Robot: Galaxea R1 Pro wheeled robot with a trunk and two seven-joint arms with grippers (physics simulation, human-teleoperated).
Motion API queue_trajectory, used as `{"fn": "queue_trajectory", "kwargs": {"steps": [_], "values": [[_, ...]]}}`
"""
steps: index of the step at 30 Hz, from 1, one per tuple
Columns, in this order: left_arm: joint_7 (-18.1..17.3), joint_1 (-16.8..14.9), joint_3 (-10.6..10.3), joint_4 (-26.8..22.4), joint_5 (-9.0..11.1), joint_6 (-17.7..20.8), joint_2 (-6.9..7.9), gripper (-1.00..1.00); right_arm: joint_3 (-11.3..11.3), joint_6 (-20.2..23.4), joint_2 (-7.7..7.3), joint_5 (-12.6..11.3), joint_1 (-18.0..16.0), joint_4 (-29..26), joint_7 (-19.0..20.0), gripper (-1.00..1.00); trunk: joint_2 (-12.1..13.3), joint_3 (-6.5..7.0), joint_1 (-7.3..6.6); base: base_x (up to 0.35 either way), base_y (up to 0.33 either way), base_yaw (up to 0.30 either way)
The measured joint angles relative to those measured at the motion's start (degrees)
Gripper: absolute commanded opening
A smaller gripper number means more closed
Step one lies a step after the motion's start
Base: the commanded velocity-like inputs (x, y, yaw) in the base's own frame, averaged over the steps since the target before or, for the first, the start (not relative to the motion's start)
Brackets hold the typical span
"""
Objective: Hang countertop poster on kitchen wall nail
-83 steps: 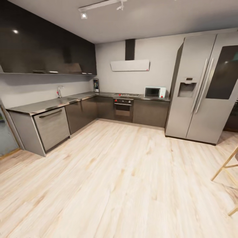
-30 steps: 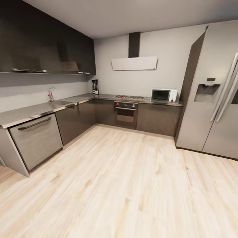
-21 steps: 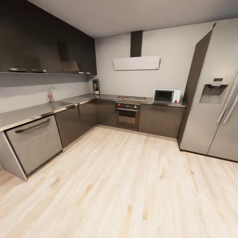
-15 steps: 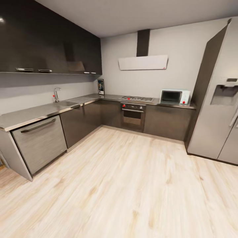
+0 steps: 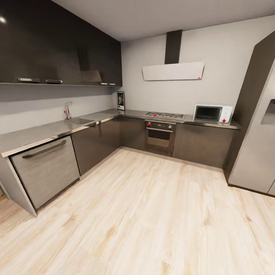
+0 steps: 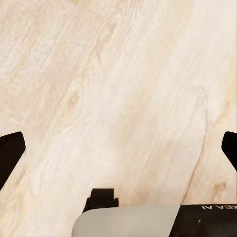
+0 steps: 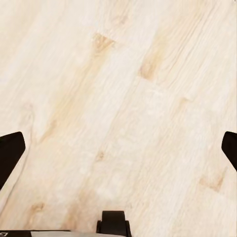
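Note:
The poster (image 5: 120, 101) stands upright in the far corner of the kitchen countertop (image 5: 46, 131), leaning against the back wall under the dark upper cabinets. It is small and far off across the wooden floor. The wall nails are too small to make out from here. In the left wrist view my left gripper (image 6: 118, 153) is open, its dark fingertips (image 6: 10, 158) wide apart over bare floor. My right gripper (image 7: 118, 153) is open too, with its fingertips (image 7: 11, 155) spread above the floorboards and nothing between them.
A steel hob (image 5: 165, 114) and oven (image 5: 159, 137) sit right of the poster, then a white microwave (image 5: 212, 113). A tall grey fridge (image 5: 256, 152) stands at the right. A sink tap (image 5: 68, 110) and dishwasher (image 5: 46, 168) line the left run. Light wood floor (image 5: 152, 214) lies between.
The camera has moved nearer to the kitchen and swung left, so the cabinets, the hob and the poster sit larger and further right in the picture. Nothing in the room has moved.

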Motion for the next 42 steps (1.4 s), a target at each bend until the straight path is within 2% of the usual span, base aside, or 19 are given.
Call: {"fn": "queue_trajectory", "kwargs": {"steps": [9,17,42], "values": [[0.00,0.01,-0.01,0.01,0.00,0.00,0.00,1.00,-0.01,0.00,-0.08,0.00,0.01,0.08,0.00,1.00,0.00,0.00,0.00,0.341,0.012,0.001],[0.00,0.01,0.04,0.02,0.00,0.00,0.00,1.00,-0.01,0.00,-0.77,0.00,0.01,0.08,0.00,1.00,0.00,0.00,0.00,0.341,0.001,0.000],[0.00,0.01,0.03,0.02,0.00,0.00,0.00,1.00,-0.01,0.00,-0.78,0.00,0.01,0.08,0.00,1.00,0.00,0.00,0.00,0.341,0.000,0.000]]}}
